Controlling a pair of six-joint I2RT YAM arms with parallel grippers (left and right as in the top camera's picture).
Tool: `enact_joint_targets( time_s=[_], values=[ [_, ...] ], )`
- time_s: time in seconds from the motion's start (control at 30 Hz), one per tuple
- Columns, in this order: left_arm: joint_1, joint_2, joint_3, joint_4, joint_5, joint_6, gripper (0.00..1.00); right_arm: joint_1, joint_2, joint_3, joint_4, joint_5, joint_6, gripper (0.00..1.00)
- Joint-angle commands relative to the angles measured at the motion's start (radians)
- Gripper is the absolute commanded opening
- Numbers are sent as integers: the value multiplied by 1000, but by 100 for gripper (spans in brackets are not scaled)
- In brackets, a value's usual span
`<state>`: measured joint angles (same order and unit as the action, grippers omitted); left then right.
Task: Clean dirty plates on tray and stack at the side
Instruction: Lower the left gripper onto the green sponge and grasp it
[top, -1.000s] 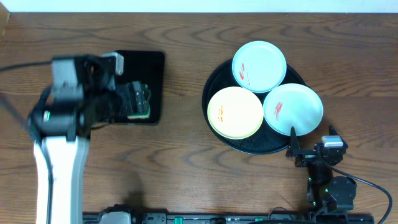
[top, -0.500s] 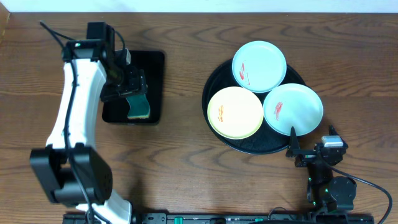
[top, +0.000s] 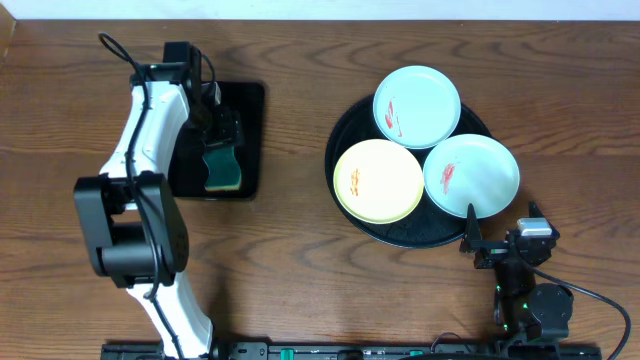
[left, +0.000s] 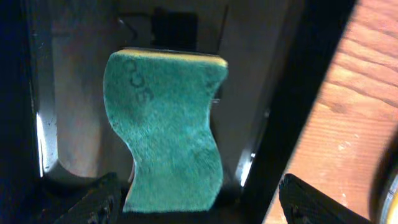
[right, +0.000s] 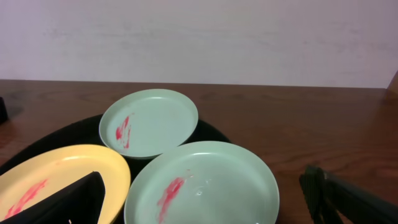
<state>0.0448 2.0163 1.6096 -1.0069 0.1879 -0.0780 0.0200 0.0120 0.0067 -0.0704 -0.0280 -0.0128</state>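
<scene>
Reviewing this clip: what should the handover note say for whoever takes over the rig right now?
Left gripper: open, over the sponge in the rectangular tray, not closed on it.
Right gripper: open and empty, by the near rim of the round tray.
Plates: the back mint plate, yellow plate and front mint plate all lie on the round tray, each smeared.
Done: nothing is cleaned or stacked.
Left: grip the sponge, wipe all three plates, stack them beside the tray.
</scene>
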Motion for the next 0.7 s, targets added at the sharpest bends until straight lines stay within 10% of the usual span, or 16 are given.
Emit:
enact_joint_targets(
  time_s=[0.0,0.67],
  values=[
    [3,46,18,0,-66,-76,82,6,-5,0,-4,1,-15,99],
    [5,93,-91,103,-92,-123,82,6,-5,0,-4,1,-14,99]
  ],
)
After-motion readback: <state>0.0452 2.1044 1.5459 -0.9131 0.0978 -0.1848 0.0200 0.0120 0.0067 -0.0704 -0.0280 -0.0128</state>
